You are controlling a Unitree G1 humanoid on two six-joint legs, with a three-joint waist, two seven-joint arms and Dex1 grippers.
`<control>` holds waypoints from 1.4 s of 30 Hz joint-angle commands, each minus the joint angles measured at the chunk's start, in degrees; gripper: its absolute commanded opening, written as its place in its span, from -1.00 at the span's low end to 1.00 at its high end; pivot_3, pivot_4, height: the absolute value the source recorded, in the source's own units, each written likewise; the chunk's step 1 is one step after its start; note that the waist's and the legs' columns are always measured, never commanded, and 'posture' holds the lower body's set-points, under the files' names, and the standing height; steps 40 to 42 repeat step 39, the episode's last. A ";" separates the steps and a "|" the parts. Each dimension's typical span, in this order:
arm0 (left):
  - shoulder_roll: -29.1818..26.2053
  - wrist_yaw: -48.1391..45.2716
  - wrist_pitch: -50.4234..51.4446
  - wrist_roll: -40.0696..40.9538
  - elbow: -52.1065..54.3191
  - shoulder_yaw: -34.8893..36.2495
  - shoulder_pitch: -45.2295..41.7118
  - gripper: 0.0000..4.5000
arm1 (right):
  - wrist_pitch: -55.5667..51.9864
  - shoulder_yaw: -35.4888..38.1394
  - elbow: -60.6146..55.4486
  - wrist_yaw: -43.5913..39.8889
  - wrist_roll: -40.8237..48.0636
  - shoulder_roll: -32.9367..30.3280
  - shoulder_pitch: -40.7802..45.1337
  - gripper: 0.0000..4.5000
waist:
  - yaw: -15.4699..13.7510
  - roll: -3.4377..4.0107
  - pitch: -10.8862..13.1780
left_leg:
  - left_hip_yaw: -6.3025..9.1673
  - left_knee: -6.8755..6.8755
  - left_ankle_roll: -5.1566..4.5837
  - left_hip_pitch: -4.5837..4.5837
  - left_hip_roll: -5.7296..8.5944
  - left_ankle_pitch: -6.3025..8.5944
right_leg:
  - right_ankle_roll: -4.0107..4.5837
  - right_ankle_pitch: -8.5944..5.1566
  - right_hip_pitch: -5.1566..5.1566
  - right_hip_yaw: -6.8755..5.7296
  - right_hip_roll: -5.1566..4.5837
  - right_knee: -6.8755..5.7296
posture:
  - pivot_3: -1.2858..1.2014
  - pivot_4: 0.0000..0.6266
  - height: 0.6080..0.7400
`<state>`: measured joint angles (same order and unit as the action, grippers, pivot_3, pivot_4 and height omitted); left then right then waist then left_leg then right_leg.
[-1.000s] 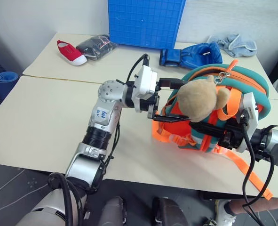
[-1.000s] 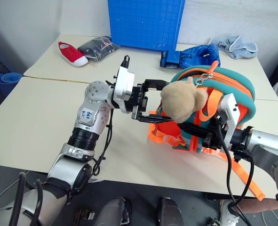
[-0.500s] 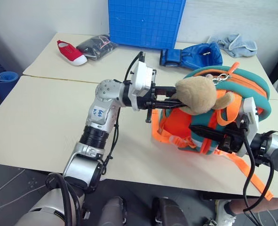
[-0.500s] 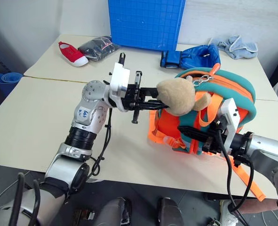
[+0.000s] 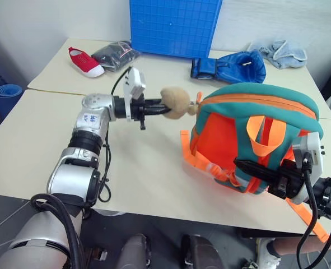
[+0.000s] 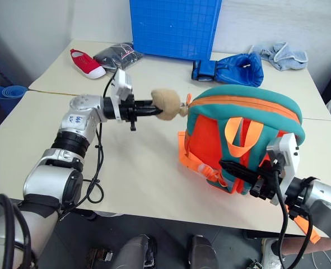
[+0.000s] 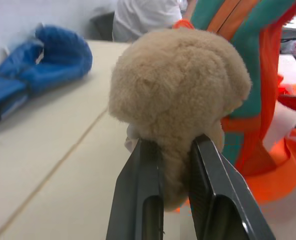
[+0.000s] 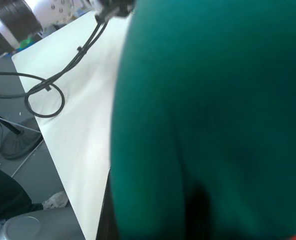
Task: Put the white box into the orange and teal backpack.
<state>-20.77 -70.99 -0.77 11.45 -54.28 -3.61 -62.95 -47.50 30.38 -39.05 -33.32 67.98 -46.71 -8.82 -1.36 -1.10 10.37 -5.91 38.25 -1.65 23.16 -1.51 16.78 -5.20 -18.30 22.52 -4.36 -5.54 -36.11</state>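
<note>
The orange and teal backpack [image 5: 238,134] stands upright on the table at the right, its strap side facing me. Its tan plush toy [image 5: 175,102] is stretched out to the left of the pack on its tether. My left gripper [image 5: 161,108] is shut on that toy; in the left wrist view both fingers [image 7: 140,195] pinch the plush toy [image 7: 178,100]. My right gripper [image 5: 255,170] is low at the pack's front, shut on its teal shoulder strap, and teal fabric [image 8: 213,115] presses close in the right wrist view. The white box is out of view.
A blue crate [image 5: 173,25] stands at the back. Beside it lie a blue boxing glove [image 5: 229,64], a light blue cloth [image 5: 277,53], a red shoe [image 5: 85,61] and a dark packet [image 5: 113,54]. Loose orange straps [image 5: 305,216] trail off the table's near right edge.
My left gripper closed on the plush toy and pulled it left, away from the pack. The backpack tipped so that its straps now face me, and the right gripper shifted a little.
</note>
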 commanded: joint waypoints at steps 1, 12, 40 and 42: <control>2.73 0.19 2.14 -0.71 1.57 -0.90 5.00 -0.80 | 3.51 2.03 -1.17 0.51 -2.32 1.40 -1.23 -1.00 | -0.12 0.00 0.00 | 0.00 0.00 0.00 0.00 0.01 0.00 | -0.02 0.01 0.00 0.01 -0.01 0.00 | 0.03 -0.52 1.00; -0.10 -3.00 5.46 0.54 16.88 -1.79 15.57 -0.31 | 13.37 -5.14 5.44 -0.27 -12.11 8.14 6.43 -0.72 | 0.56 -0.01 -0.02 | -0.05 0.03 0.00 -0.05 -0.05 0.00 | -0.06 0.04 0.03 0.19 -0.07 0.07 | 0.03 -0.52 1.00; -26.10 1.04 9.16 9.05 57.22 16.54 61.30 0.87 | 61.85 3.89 37.83 -30.18 -44.60 3.47 -12.83 0.98 | 1.65 0.22 -0.10 | -0.06 -0.84 0.37 -1.33 -0.17 0.52 | 0.58 -0.32 -0.71 0.76 -0.29 0.21 | 0.03 -0.52 1.00; -26.10 1.04 9.16 9.05 57.22 16.54 61.30 0.87 | 61.85 3.89 37.83 -30.18 -44.60 3.47 -12.83 0.98 | 1.65 0.22 -0.10 | -0.06 -0.84 0.37 -1.33 -0.17 0.52 | 0.58 -0.32 -0.71 0.76 -0.29 0.21 | 0.03 -0.52 1.00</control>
